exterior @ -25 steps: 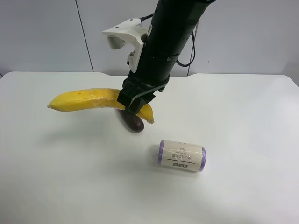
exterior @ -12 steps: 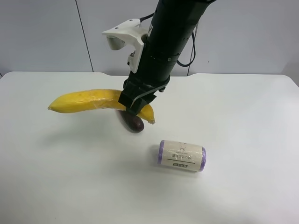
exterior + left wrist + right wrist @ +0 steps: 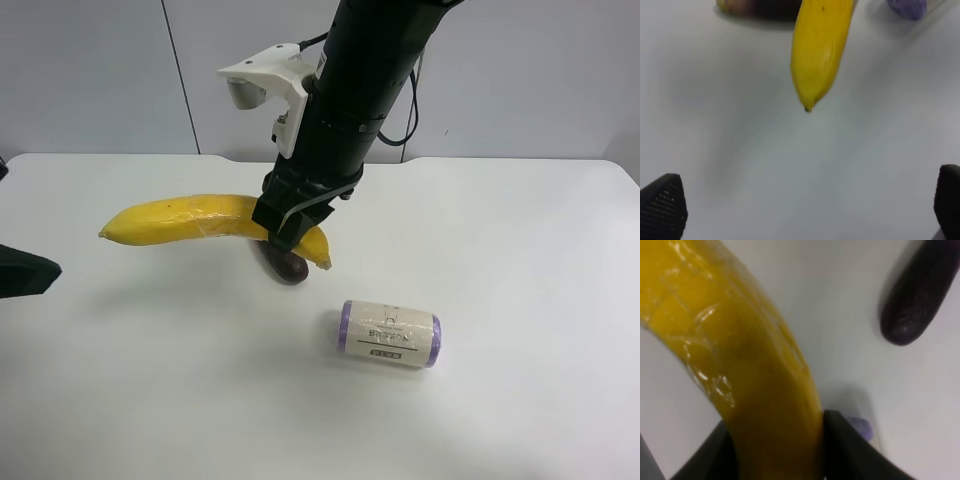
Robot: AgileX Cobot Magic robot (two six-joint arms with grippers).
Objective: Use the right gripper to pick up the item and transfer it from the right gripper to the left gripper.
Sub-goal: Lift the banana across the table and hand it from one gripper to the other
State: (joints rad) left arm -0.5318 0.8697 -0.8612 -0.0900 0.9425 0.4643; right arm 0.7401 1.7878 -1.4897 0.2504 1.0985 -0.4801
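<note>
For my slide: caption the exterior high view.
Right gripper holds the banana above the table; eggplant and roll lie on it.

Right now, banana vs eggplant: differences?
Colour: the banana is bright yellow, the eggplant dark purple. State: the banana is off the table, clamped in the right gripper; the eggplant lies on the table, ungripped. Size: the banana looks much longer than the eggplant, though the gripper partly hides the eggplant in the high view. Shared: both are elongated.
</note>
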